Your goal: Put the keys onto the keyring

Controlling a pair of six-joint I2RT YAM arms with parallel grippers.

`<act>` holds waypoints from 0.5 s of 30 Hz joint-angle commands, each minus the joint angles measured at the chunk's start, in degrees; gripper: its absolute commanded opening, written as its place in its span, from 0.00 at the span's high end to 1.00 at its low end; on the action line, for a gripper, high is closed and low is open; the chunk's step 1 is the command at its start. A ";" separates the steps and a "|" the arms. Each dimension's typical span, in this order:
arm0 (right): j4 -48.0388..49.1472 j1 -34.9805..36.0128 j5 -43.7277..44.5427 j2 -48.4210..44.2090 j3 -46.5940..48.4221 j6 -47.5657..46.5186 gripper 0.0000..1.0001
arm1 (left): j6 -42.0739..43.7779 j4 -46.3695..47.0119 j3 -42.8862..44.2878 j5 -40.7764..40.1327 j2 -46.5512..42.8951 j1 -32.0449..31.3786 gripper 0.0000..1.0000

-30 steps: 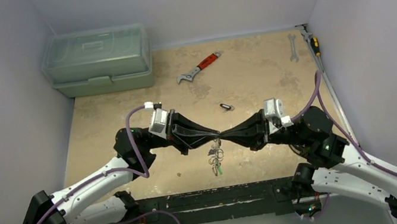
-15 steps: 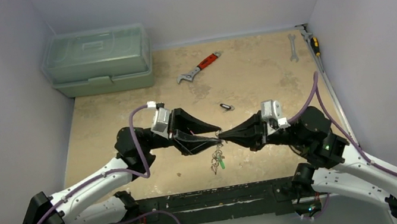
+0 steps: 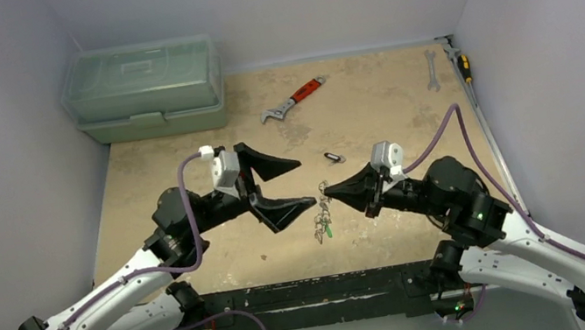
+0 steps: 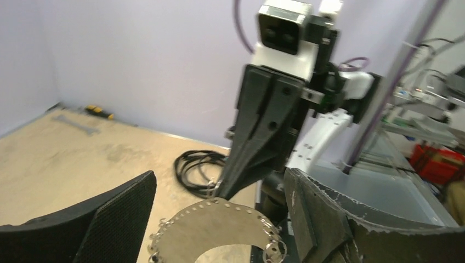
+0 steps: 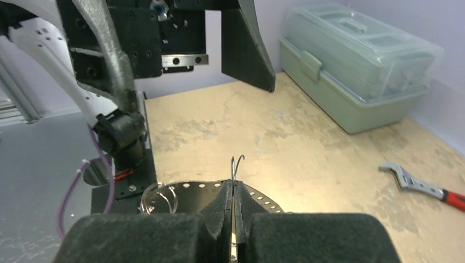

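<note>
The keyring (image 3: 323, 210) is near the middle of the table (image 3: 389, 123), a bit toward 6 o'clock in the top view. It is a flat metal plate with holes and rings along its edge. Your right gripper (image 3: 328, 198) has its two fingers pressed tight together on it, and in the right wrist view a curled end of wire sticks up from between them. A small bunch of keys (image 3: 322, 231) hangs down from the plate, and one of them has a green tag. You cannot tell if the bunch touches the table.

Your left gripper (image 3: 307, 182) is just at 9 o'clock from the keyring. Its fingers are spread wide apart and hold nothing. It points at the right gripper, tip facing tip, and does not touch the plate.

One more key (image 3: 334, 157) lies flat on the table by itself, at 1 o'clock from the keyring and close to it.

Farther off, at 12 o'clock, lies the red-handled wrench (image 3: 294, 101). A pale green toolbox (image 3: 144, 89) with its lid shut sits in the far corner at 10 o'clock. At 2 o'clock, by the right wall, a plain silver spanner (image 3: 431, 70) lies beside a screwdriver (image 3: 461, 63).
</note>
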 commanded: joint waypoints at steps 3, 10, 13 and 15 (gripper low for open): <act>-1.28 0.08 6.50 0.57 3.39 -0.17 1.00 | 4.10 -17.68 5.78 -16.59 0.56 -0.22 0.13; -7.23 -0.06 20.41 2.87 6.79 -0.50 1.00 | 5.41 -22.39 5.42 -30.80 1.65 -0.19 0.09; -10.24 -0.14 26.98 3.22 8.85 -0.59 1.00 | 6.06 -24.97 6.25 -34.09 3.24 -0.19 0.09; -11.78 -0.19 32.23 3.05 9.98 -0.28 1.00 | 7.62 -25.94 6.70 -34.29 4.39 -0.19 0.10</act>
